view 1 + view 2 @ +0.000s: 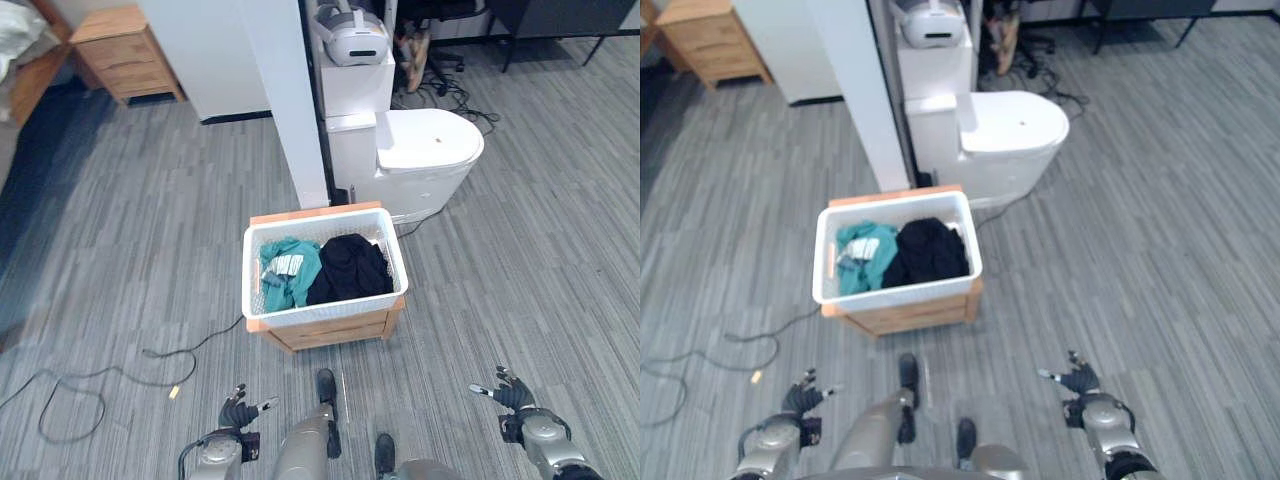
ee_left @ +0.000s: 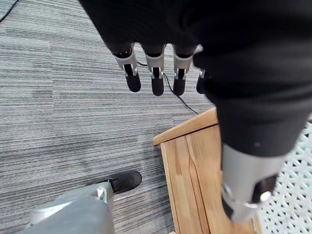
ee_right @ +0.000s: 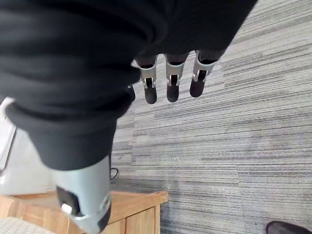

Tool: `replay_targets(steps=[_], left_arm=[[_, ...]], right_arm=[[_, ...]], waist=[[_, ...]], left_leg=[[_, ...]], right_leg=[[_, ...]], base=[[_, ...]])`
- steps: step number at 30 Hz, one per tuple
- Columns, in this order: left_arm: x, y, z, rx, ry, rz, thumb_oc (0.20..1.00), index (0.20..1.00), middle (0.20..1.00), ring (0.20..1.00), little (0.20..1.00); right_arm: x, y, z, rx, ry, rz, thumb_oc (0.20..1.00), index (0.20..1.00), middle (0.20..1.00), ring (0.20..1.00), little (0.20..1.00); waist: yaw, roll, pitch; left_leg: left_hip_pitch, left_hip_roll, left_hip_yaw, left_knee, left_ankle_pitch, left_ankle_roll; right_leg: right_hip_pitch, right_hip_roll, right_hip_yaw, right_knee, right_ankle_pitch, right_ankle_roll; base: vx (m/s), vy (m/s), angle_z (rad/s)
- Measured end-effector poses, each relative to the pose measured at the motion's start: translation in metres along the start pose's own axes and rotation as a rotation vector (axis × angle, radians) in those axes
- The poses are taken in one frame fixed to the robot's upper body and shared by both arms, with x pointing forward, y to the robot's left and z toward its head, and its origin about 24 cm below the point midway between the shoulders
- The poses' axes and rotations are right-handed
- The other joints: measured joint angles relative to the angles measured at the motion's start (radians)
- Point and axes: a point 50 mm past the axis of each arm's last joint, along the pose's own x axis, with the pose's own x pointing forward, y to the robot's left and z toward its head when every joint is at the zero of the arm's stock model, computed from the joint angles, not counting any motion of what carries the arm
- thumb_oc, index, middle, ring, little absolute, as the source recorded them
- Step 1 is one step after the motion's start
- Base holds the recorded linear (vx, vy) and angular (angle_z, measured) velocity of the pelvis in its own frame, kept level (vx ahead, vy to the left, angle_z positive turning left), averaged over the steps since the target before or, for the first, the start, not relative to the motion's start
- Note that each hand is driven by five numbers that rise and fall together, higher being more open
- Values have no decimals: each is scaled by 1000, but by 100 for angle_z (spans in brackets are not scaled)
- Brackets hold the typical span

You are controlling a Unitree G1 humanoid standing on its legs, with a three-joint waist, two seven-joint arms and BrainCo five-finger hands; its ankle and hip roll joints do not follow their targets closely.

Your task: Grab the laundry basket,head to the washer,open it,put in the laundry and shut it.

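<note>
Two robot hands sit low in my head views, and both are empty with fingers straight and spread: the left robot hand at the bottom left of centre, the right robot hand at the bottom right. Each hangs over bare grey floor, well apart from the laundry basket.

That white lattice-walled basket stands at the middle of the frame on a low wooden stand, its rim running just past the stand's side edges. Inside it I see a teal garment on the left and a black garment on the right, touching each other. A pale patch on the teal cloth may be a label, but I cannot read anything on it.

In the left wrist view, the stand's near corner and a strip of lattice lie just past the fingers, not touching them. In the right wrist view, the fingers point over open floor with the stand's corner nearby.

Open floor stretches to the basket's left and right. Above it a white pillar and a white toilet close off the upper middle. A wooden nightstand sits at upper left. A thin cord trails over the floor at lower left.
</note>
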Motion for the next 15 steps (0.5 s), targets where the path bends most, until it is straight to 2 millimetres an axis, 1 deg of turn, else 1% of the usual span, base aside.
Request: replay_targets(steps=[1,2,3,4,5,6,8,9,10,11,12,13,14,15], left_arm=[[1,2,-3,2,23,11,1000,1000,1000,1000,1000],[0,4,-4,7,28,12,1000,1000,1000,1000,1000],[0,4,-3,11,27,12,1000,1000,1000,1000,1000],[3,7,5,40,4,13,1000,1000,1000,1000,1000],[7,9,22,55,-46,16,1000,1000,1000,1000,1000],[8,12,28,61,-63,22,1000,1000,1000,1000,1000],[9,16,32,68,-74,32,1000,1000,1000,1000,1000],[9,18,35,71,-88,34,1000,1000,1000,1000,1000],[8,19,38,73,-100,35,1000,1000,1000,1000,1000],[8,21,39,74,-109,39,1000,1000,1000,1000,1000],[6,21,39,73,-116,39,1000,1000,1000,1000,1000],[2,20,38,65,-137,32,1000,1000,1000,1000,1000],[-2,20,37,56,-158,27,1000,1000,1000,1000,1000],[-6,22,35,42,-171,33,1000,1000,1000,1000,1000]], right_arm=[[-2,3,-5,-7,17,7,1000,1000,1000,1000,1000],[-3,5,-7,-10,18,17,1000,1000,1000,1000,1000],[-3,6,-6,-11,14,19,1000,1000,1000,1000,1000],[-3,8,-2,-10,-3,28,1000,1000,1000,1000,1000],[-1,11,7,-8,-33,37,1000,1000,1000,1000,1000],[1,14,13,-6,-48,43,1000,1000,1000,1000,1000],[4,19,26,0,-89,55,1000,1000,1000,1000,1000],[4,21,33,-11,-115,61,1000,1000,1000,1000,1000],[4,22,36,-16,-131,63,1000,1000,1000,1000,1000],[5,22,40,-25,-143,64,1000,1000,1000,1000,1000],[5,22,43,-27,-156,63,1000,1000,1000,1000,1000],[1,21,39,-28,-157,63,1000,1000,1000,1000,1000],[-1,19,38,-33,-165,61,1000,1000,1000,1000,1000],[-2,17,42,-57,-189,57,1000,1000,1000,1000,1000]], waist=[[2,-7,-2],[3,-13,-6],[3,-13,-6],[2,-27,-12],[5,-28,-12],[11,-30,-11],[23,-30,-12],[27,-30,-12],[28,-31,-14],[33,-36,-17],[30,-35,-17],[28,-35,-23],[33,-35,-27],[37,-34,-31]], left_leg=[[24,-11,12,-19,19,14],[51,-24,27,-36,15,23],[57,-28,26,-42,28,28],[69,-61,31,-51,16,61],[80,-81,32,-65,20,76],[91,-80,41,-69,14,85],[120,-78,50,-88,9,78],[127,-74,53,-89,-2,63],[129,-72,52,-88,-11,57],[124,-72,53,-91,-14,57],[126,-73,45,-94,-16,57],[128,-74,27,-93,-19,56],[131,-72,24,-93,-20,51],[132,-68,25,-92,-18,44]], right_leg=[[1,-15,10,34,-27,27],[-19,-34,13,91,-50,52],[-30,-40,12,108,-68,57],[-61,-75,7,163,-96,65],[-116,-100,9,264,-134,89],[-141,-110,4,296,-136,92],[-191,-113,2,346,-136,92],[-227,-114,4,354,-135,92],[-260,-113,2,346,-134,94],[-302,-113,-5,347,-130,100],[-327,-109,-21,338,-115,115],[-319,-108,-19,323,-100,112],[-311,-104,-21,300,-83,106],[-297,-102,-27,274,-60,101]], base=[[88,107,-39],[77,135,-26],[77,135,-20],[71,134,-4],[37,56,-8],[41,41,-18],[8,-22,-23],[15,-40,-3],[37,-65,4],[59,-67,20],[61,-72,36],[62,-74,40],[59,-86,22],[52,-88,2]])
